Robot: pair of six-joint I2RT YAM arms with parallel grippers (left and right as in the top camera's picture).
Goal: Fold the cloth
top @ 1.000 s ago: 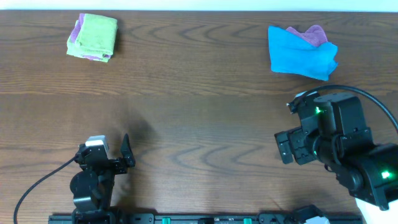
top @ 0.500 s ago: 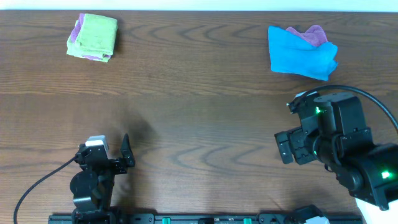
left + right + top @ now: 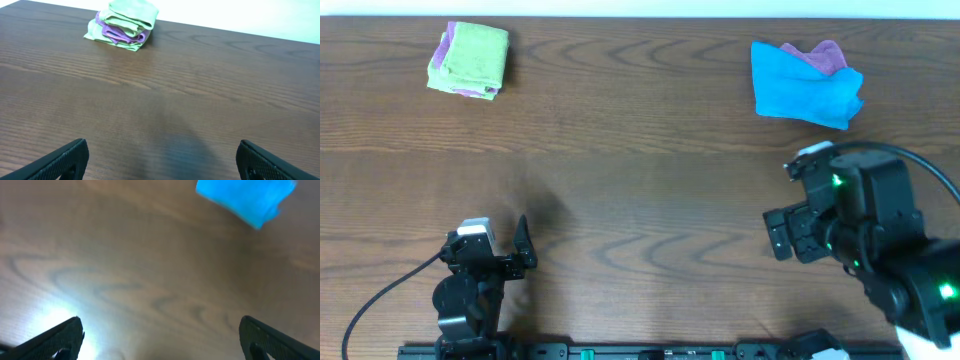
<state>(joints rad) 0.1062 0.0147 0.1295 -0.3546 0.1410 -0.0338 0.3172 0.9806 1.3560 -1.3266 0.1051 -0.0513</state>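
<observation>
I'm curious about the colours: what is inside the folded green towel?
A purple cloth lies between the layers of the green towel, showing at its edge. How much purple cloth there is, and whether anything else sits inside, is covered by the green layers.

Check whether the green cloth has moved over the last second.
No. In the overhead view the green cloth lies in the same spot, just as close to the far edge of the table as before.

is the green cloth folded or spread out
Folded: the green cloth is a compact layered bundle, with a purple cloth showing between its layers.
</observation>
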